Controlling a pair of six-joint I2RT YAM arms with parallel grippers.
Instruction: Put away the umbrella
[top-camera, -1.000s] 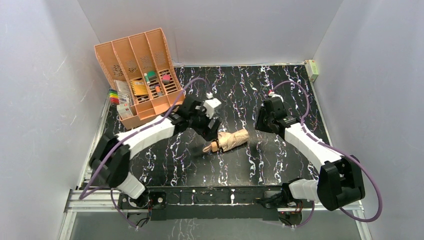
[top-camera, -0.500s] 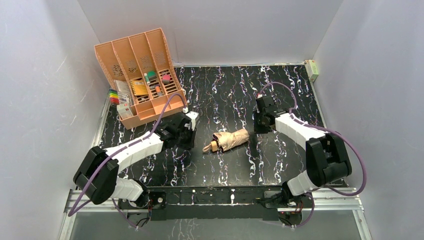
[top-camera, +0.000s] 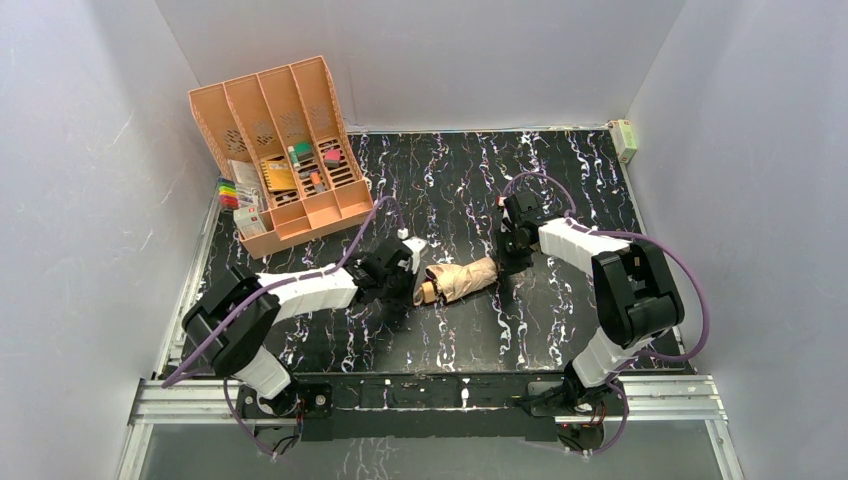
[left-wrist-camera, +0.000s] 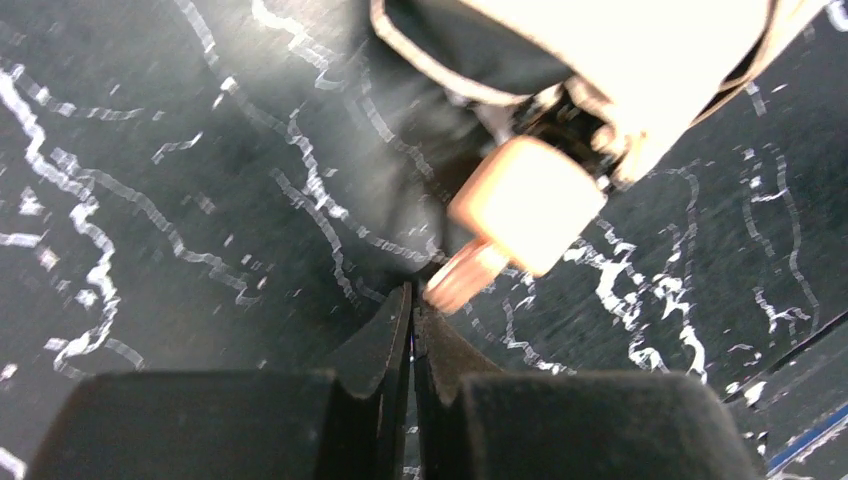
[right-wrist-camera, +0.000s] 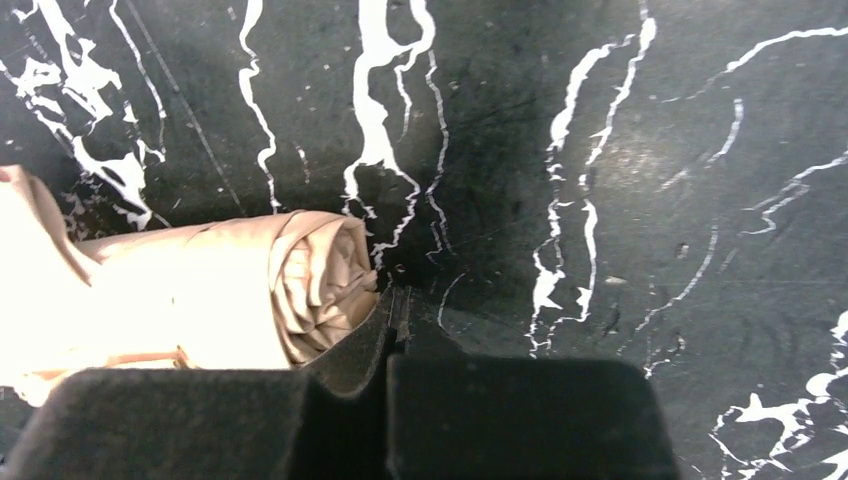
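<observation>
Umbrella (top-camera: 460, 279) lies folded at the centre of the worktop (top-camera: 450, 180), well apart from the organizer (top-camera: 280, 140). Left arm (top-camera: 300, 290): jaws clenched at the handle end, tips against the wrist loop (left-wrist-camera: 465, 280); I cannot tell whether they pinch it. Right arm (top-camera: 575, 240): jaws clenched, empty, just beside the rolled fabric end. Judgement: the umbrella is being squared up between both arms and is not lifted. Next, one pair of jaws must open and grasp the body.
</observation>
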